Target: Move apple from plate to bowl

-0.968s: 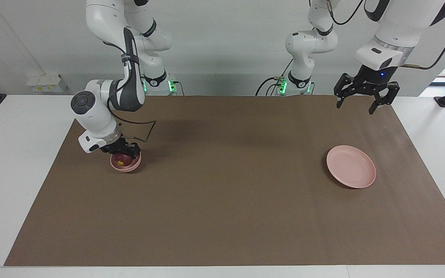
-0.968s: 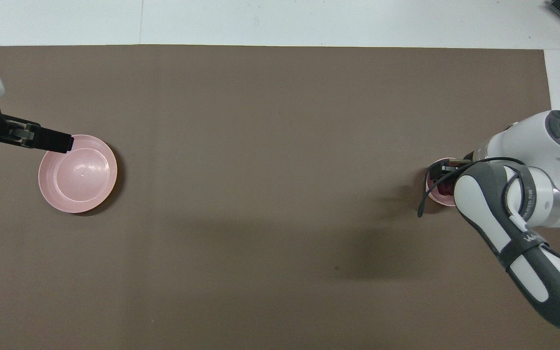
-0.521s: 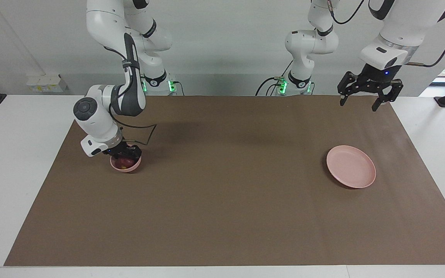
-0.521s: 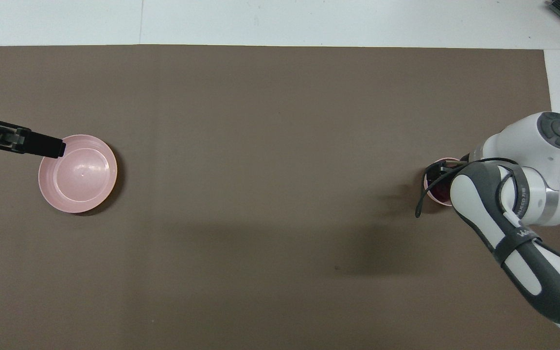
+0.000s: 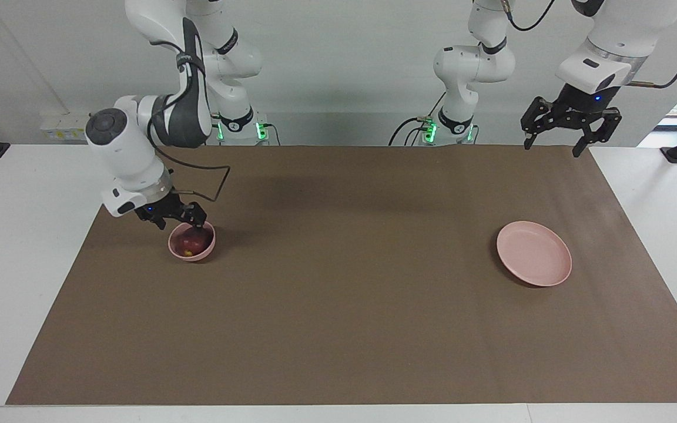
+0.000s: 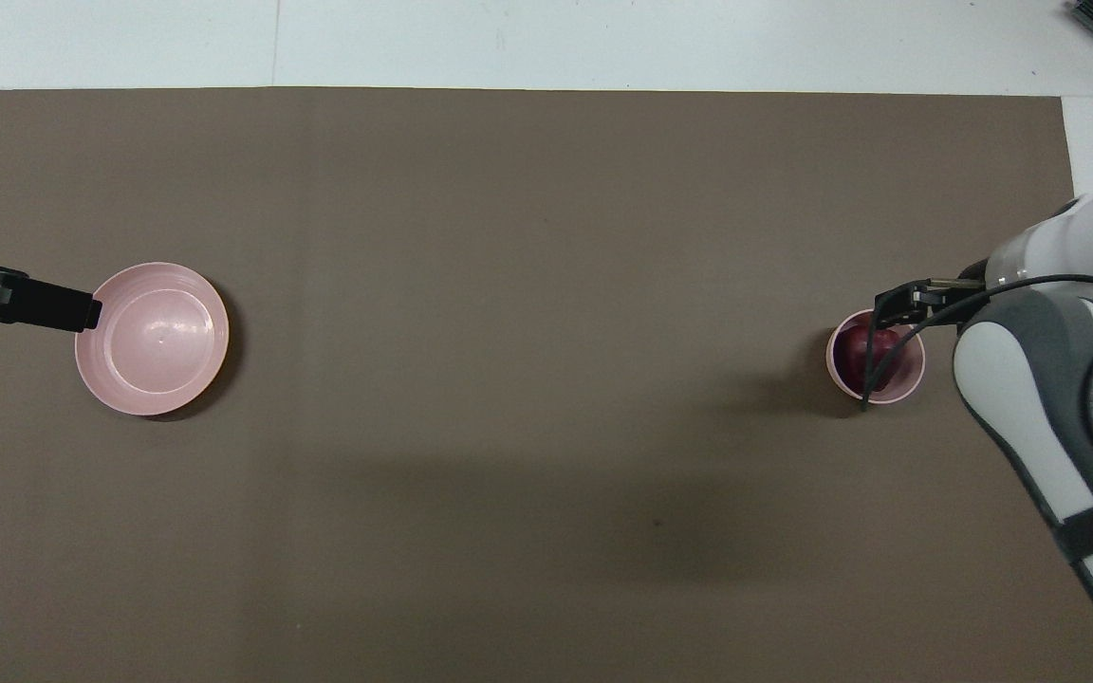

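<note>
I am lifting my right gripper (image 5: 178,220) up and away from the bowl (image 5: 191,242); a second ago it was sunk down inside the rim, and now it is hanging just above the bowl's edge, on the side toward the robots, with its fingers spread apart and holding nothing. The apple (image 5: 193,241) is lying in the bowl, dark red with its yellowish patch showing, and nothing is touching it. The bowl is sitting on the brown mat (image 5: 338,329) toward the right arm's end of the tabletop, closer to the robots' edge than to the opposite edge.

My left gripper (image 5: 570,126) is rising too: it is now hanging high above the table, well behind the plate, at the left arm's end, fingers open and empty, waiting. The plate (image 5: 533,253) is lying bare, well apart from the bowl, toward the left arm's end.

I am judging from this that the apple has been delivered and the job is essentially done; only pulling my arm clear is remaining.

As for writing, I am seeing no brand, label or lettering I can read anywhere on the bowl, plate, mat or arms
</note>
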